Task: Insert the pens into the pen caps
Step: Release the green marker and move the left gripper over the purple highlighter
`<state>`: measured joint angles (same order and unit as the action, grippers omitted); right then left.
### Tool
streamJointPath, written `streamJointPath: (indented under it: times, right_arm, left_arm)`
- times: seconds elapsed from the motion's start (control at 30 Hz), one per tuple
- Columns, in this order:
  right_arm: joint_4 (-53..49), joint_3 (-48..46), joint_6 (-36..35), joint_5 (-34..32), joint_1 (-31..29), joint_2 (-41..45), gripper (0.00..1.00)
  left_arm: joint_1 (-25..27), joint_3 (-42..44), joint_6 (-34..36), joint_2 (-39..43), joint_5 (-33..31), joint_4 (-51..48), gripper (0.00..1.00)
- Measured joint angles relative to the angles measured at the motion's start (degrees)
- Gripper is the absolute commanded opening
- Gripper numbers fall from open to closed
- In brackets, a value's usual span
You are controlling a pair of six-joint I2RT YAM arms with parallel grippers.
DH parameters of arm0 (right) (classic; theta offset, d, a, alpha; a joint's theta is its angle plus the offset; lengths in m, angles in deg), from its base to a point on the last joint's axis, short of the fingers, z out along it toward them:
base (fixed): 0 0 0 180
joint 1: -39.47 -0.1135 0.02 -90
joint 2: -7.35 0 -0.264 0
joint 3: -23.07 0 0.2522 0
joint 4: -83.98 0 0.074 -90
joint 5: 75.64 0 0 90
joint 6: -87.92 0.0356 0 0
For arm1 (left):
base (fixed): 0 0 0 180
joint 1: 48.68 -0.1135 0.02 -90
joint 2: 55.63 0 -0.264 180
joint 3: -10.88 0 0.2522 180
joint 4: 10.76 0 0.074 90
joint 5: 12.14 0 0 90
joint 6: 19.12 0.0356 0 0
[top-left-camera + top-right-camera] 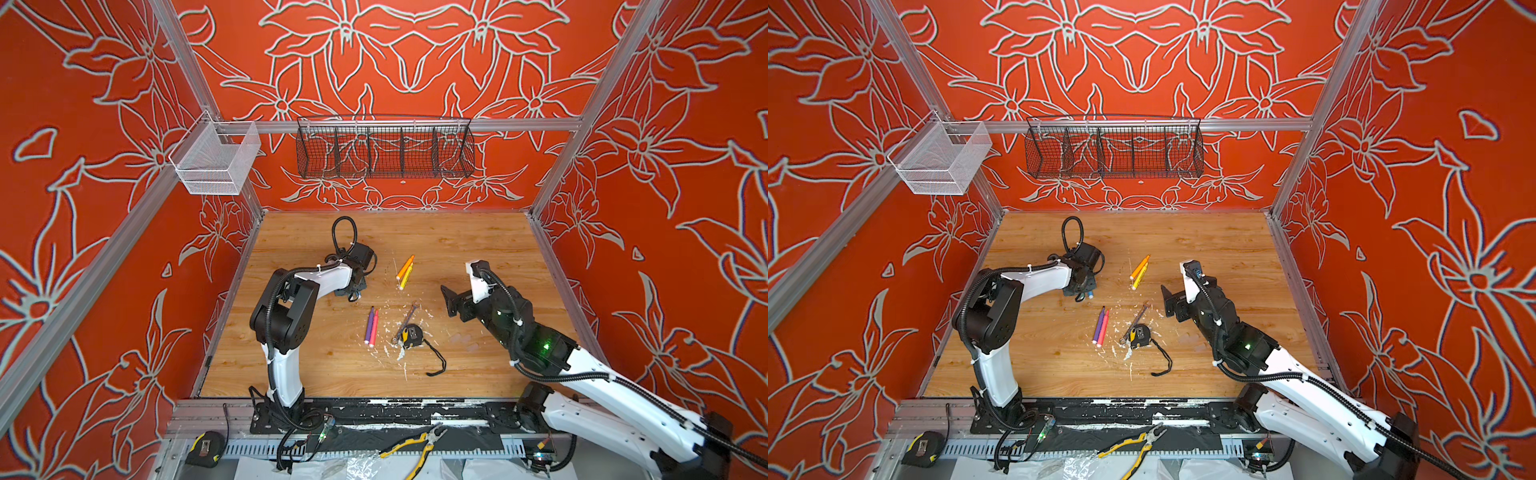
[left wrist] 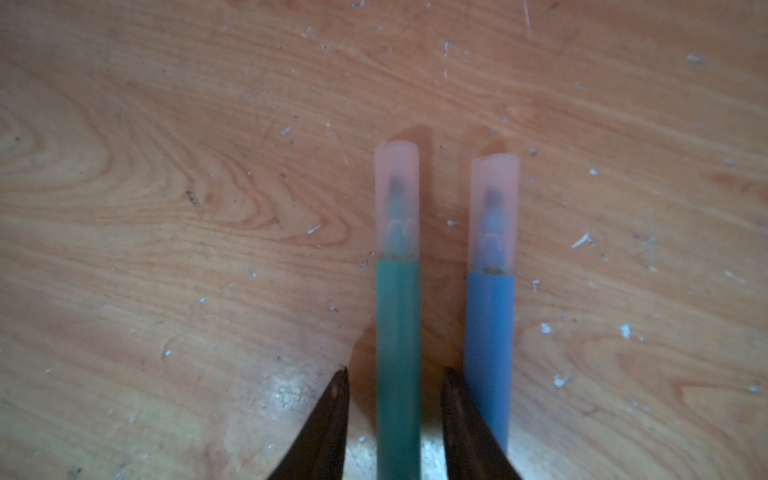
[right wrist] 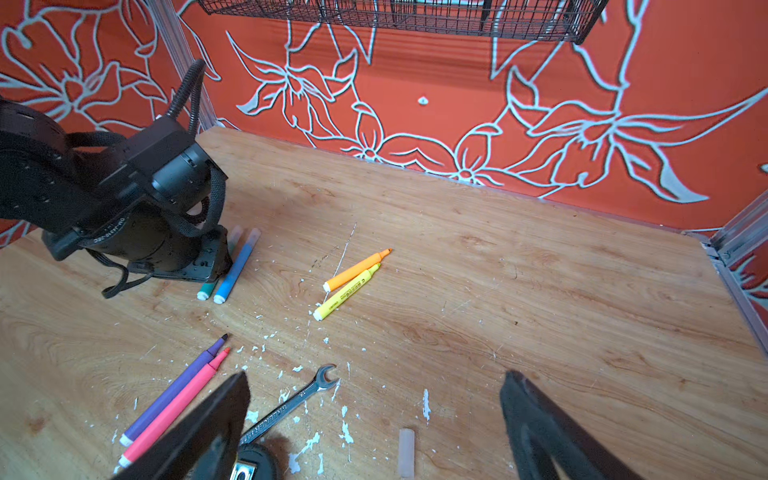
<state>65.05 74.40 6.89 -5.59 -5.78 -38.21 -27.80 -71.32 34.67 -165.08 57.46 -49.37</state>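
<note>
A: Where the left gripper (image 2: 395, 372) hangs low over the table (image 1: 478, 249), between its middle and left edge, what goes down?

B: Green pen (image 2: 397, 332), flat, between jaws standing apart, a gap on each side. Blue pen (image 2: 490, 332) just beside it, outside the jaws. Each wears a clear cap (image 2: 397, 199).

A: Bare-tipped stock?

B: Orange pen (image 1: 405, 267) and yellow pen (image 1: 406, 279), close together, from the middle toward the back edge. Purple pen (image 1: 369, 325) and pink pen (image 1: 374, 328), side by side, toward the front edge, left of the wrench (image 1: 405, 322) and tape measure (image 1: 411, 336).

A: Right gripper (image 3: 376, 376)?

B: Raised, jaws wide apart, holding nothing. Several loose caps lie on the wood near the wrench, on its right-edge side.
</note>
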Motion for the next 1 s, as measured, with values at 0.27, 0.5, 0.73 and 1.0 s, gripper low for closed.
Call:
streamJointPath:
  times: [0.27,0.5,0.73,1.0]
  right_arm:
    - [0.0,0.0,-0.5,-0.6,0.2,0.0,0.97]
    - [0.0,-0.1,-0.9,-1.6,0.7,2.3,0.98]
    - [0.0,-0.1,-0.9,-1.9,1.3,2.8,0.97]
    - [-0.2,-0.8,-0.8,-2.1,1.5,4.0,0.98]
  left_arm:
    - [1.5,0.2,0.1,6.0,0.7,-8.7,0.37]
    - [16.2,4.5,-1.4,22.6,-2.6,-16.9,0.37]
    - [24.2,15.1,-1.2,35.6,1.1,-18.0,0.41]
    - [24.6,22.5,2.4,40.7,7.7,-10.6,0.41]
